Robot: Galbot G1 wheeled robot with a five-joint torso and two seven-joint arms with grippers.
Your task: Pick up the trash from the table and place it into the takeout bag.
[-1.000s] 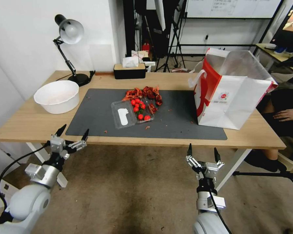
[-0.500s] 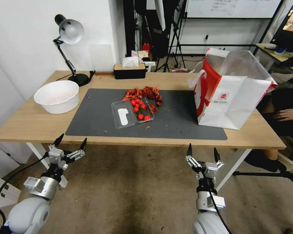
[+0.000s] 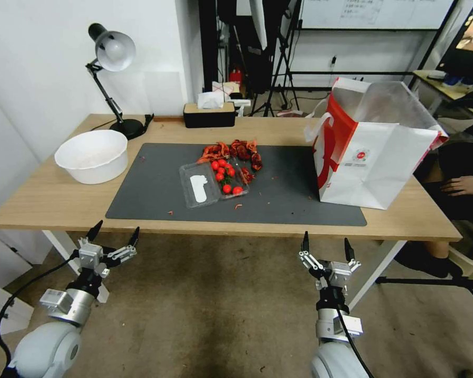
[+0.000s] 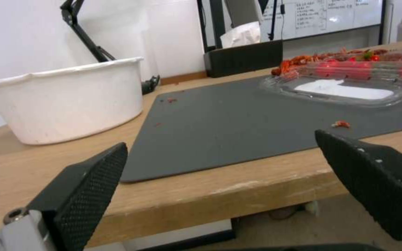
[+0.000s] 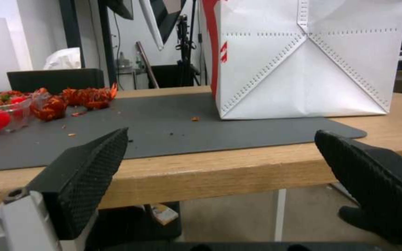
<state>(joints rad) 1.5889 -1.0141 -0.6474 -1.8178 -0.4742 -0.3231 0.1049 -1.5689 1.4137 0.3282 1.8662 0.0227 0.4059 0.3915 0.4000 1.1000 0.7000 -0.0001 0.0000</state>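
On the table (image 3: pixel 47 197), the trash is a pile of red shell scraps (image 3: pixel 231 150) and a clear plastic box (image 3: pixel 212 182) of red tomatoes, both on the dark grey mat (image 3: pixel 157 191). Small red crumbs dot the mat. The takeout bag (image 3: pixel 376 157) stands open at the mat's right end, white with a red side. My left gripper (image 3: pixel 115 232) hangs open below the table's front edge, toward its left end. My right gripper (image 3: pixel 326 240) is open too, below the front edge near the bag. Both hold nothing. The wrist views look across the mat (image 4: pixel 238 122) and at the bag (image 5: pixel 303 59).
A white bowl (image 3: pixel 92 155) sits on the table's left part, with a desk lamp (image 3: pixel 113 52) behind it. A black tissue box (image 3: pixel 209 114) stands at the back edge. A person's hand (image 3: pixel 465 185) rests beyond the table's right end.
My left gripper has dropped lower and drawn back a little from the table's front edge. The right gripper has barely moved. Nothing on the table has shifted.
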